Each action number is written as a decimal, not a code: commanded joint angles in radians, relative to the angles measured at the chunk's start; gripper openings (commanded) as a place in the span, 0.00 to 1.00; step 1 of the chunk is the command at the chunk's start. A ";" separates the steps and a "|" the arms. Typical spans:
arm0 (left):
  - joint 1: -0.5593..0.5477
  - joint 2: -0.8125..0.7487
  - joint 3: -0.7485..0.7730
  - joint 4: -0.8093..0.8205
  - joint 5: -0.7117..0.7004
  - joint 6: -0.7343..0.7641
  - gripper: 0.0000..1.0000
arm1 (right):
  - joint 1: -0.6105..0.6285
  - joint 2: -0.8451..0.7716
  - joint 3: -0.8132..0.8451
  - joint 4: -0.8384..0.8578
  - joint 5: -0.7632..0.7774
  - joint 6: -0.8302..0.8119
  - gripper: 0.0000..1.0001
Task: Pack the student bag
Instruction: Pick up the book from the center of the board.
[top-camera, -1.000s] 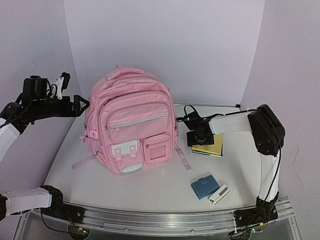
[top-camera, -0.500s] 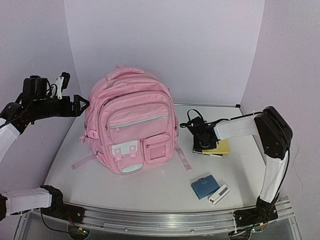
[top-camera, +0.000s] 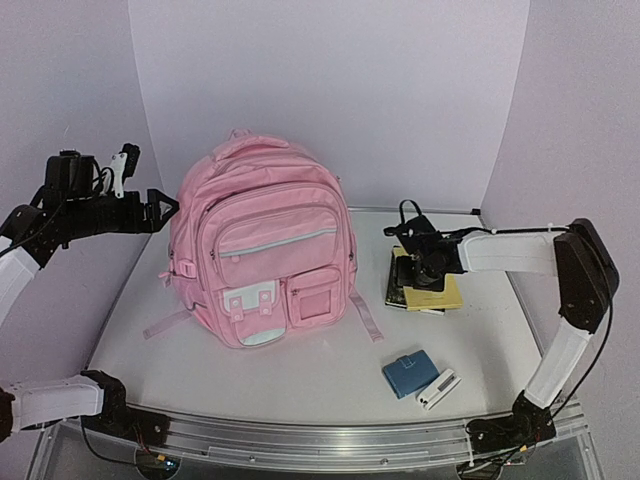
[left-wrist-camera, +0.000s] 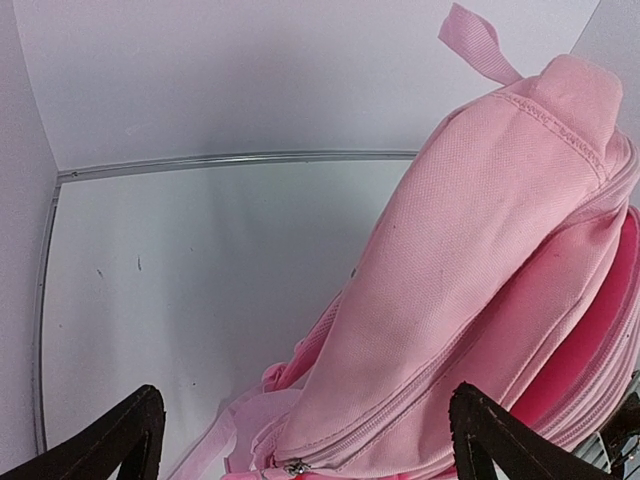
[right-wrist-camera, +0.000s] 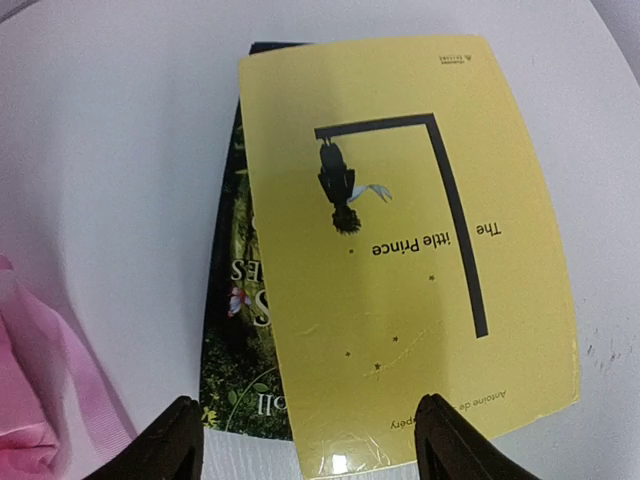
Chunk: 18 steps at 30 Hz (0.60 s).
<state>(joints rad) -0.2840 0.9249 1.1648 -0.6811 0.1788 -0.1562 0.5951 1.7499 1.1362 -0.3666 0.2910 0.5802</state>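
The student bag (top-camera: 260, 250) is standing upright on the worktop (top-camera: 300, 370). At its 9 o'clock the left claw (top-camera: 165, 210) is hovering wide; at 3 o'clock the right claw (right-wrist-camera: 310, 445), spread and empty, is moving away above the yellow paperback (right-wrist-camera: 400, 250), having let it go.

Woven cloth student bag (top-camera: 262, 250); glossy yellow paperback (right-wrist-camera: 400, 260); smooth matt table (top-camera: 300, 370)

A white counter (top-camera: 300, 365) is carrying everything laid out in front of me. The pink student bag (top-camera: 262, 250) is standing upright on my left half of it, its straps trailing onto the surface. To my right, a dark book (top-camera: 396, 287) is lying flat, with a yellow book (top-camera: 448, 294), "The Little Prince", sitting askew on top. Nearer me, a blue case (top-camera: 407, 373) and a small white object (top-camera: 437, 388) are lying just beside each other.
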 joint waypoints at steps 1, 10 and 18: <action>0.009 -0.006 0.010 0.002 -0.039 -0.012 1.00 | -0.110 -0.089 -0.020 0.031 -0.126 -0.030 0.76; 0.027 -0.044 -0.006 0.021 -0.036 -0.078 1.00 | -0.428 -0.111 -0.185 0.215 -0.531 -0.132 0.87; 0.026 -0.055 -0.013 0.007 -0.024 -0.088 1.00 | -0.592 -0.059 -0.258 0.310 -0.776 -0.162 0.83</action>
<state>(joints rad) -0.2607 0.8746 1.1561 -0.6813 0.1543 -0.2315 0.0334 1.6573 0.8981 -0.1450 -0.3100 0.4535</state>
